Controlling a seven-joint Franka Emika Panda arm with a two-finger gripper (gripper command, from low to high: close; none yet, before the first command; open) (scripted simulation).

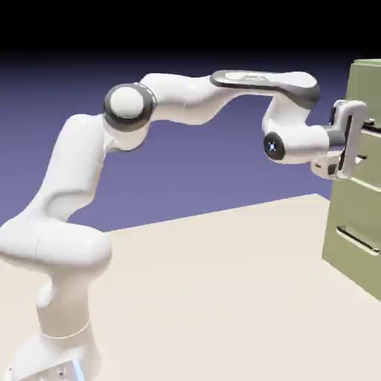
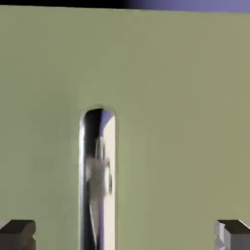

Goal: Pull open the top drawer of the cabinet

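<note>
The olive-green cabinet (image 1: 344,212) stands at the exterior view's right edge. My gripper (image 1: 362,143) is right at the flat front of the top drawer (image 1: 365,85), at the height of its handle. In the hand view the top drawer's front (image 2: 176,97) fills the picture. Its shiny grey bar handle (image 2: 97,180) runs up from the bottom edge, left of the middle. My gripper (image 2: 126,238) is open. One grey fingertip (image 2: 17,234) is left of the bar and the other is far to its right. Neither finger touches the bar.
Below the top drawer, a lower drawer has a like bar handle (image 1: 357,240). The beige table (image 1: 223,298) stretches from the cabinet's foot to the robot's base. The white arm arches over it from the lower left.
</note>
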